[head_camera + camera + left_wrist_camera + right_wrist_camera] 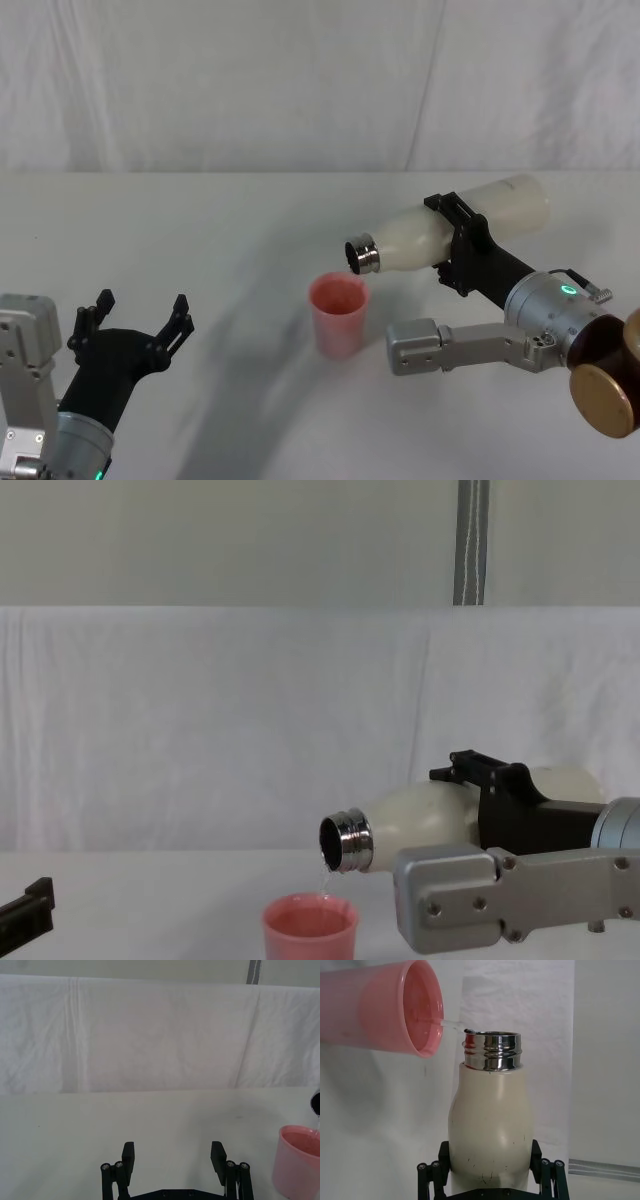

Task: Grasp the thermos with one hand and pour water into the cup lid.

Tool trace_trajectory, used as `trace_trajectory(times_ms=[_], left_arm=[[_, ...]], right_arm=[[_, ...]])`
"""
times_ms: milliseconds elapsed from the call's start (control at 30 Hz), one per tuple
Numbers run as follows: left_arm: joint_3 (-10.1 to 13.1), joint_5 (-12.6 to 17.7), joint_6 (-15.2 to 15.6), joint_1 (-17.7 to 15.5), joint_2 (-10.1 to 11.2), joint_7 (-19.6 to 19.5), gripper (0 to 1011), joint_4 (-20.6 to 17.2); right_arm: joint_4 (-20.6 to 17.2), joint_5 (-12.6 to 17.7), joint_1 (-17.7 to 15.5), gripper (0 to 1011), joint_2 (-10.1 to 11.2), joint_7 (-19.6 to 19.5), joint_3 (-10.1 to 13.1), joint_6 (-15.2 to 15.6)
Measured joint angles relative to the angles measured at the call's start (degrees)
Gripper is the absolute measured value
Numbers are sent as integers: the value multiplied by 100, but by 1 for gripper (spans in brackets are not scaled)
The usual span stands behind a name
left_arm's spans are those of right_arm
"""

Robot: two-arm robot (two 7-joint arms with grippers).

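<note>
Bright, even, diffuse light washes the white cloth-covered table [200, 220] and backdrop nearly flat. Soft grey shadows fall leftward from the small pink plastic cup [338, 314]. Highlights glint on the cream-white bottle's shiny steel neck [492, 1051]. Focus is fairly sharp throughout.

no readable text, labels or signs

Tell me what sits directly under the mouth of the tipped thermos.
The pink cup stands upright on the table just under the thermos mouth, held tipped by the right gripper. A thin stream of water falls in. The cup's bottom and water level are hidden by its wall.
</note>
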Motion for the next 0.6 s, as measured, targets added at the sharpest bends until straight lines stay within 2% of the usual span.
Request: trace_trajectory(times_ms=[267,600], left_arm=[[0,0,0,0,0,0,1001,0],[0,0,0,0,0,0,1001,0]], right_arm=[[51,132,-3,951,-43,-64,18,-107],[130,483,-121,951,-155,-274,159,-296]])
